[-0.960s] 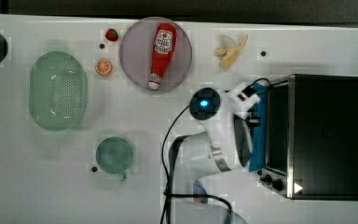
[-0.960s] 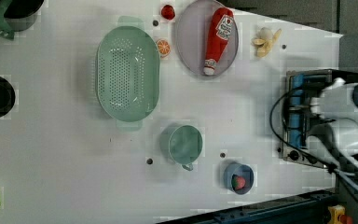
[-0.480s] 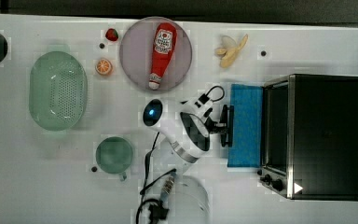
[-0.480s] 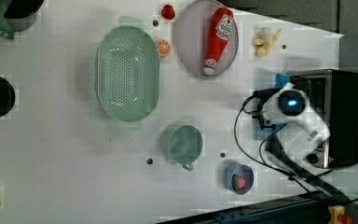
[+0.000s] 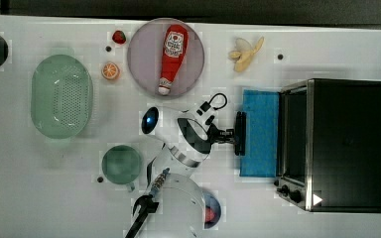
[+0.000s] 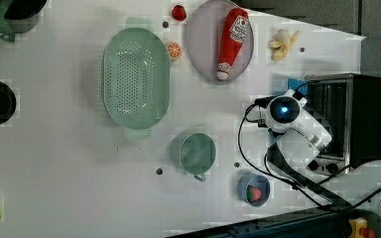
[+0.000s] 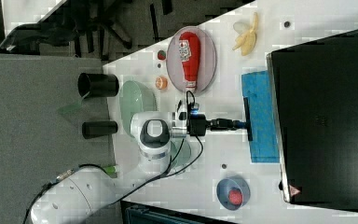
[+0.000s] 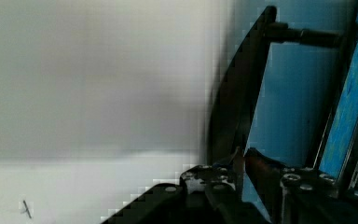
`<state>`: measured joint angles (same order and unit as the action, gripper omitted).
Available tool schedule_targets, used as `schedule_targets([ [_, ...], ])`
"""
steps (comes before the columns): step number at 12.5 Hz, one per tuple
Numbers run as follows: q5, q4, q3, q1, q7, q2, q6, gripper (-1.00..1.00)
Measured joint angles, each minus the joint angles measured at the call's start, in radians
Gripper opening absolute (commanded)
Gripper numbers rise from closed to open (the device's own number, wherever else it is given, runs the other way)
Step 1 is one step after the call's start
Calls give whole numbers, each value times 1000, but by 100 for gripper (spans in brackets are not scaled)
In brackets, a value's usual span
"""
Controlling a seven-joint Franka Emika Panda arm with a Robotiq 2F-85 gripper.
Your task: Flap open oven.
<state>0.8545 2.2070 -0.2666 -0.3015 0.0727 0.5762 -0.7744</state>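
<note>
The oven (image 5: 347, 144) stands at the top view's right, black on top with a silver frame and two knobs (image 5: 288, 191). Its blue-tinted door (image 5: 260, 134) lies folded down nearly flat toward the top view's left, and the cavity is open. My gripper (image 5: 232, 134) is shut on the black bar handle (image 5: 239, 133) at the door's free edge. The right view shows the same grip, with the gripper (image 7: 240, 124) on the handle (image 7: 247, 119). In the wrist view, the fingers (image 8: 261, 163) clasp the handle (image 8: 235, 116) in front of the blue door.
A plate (image 5: 144, 59) holding a ketchup bottle (image 5: 171, 57) lies behind the arm. A banana (image 5: 245, 52), an orange slice (image 5: 110, 71), a strawberry (image 5: 119, 36), a green colander (image 5: 62, 96), a green cup (image 5: 121, 165) and a blue bowl (image 5: 213, 208) dot the white table.
The oven door has swung down from nearly upright to nearly flat. My gripper moved toward the top view's left, holding the handle throughout.
</note>
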Motion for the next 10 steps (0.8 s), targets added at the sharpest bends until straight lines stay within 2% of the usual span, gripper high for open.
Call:
schedule_targets([
  [5, -46, 4, -18, 8, -5, -24, -44, -65],
  [10, -330, -8, -21, 22, -6, -227, -48, -65],
])
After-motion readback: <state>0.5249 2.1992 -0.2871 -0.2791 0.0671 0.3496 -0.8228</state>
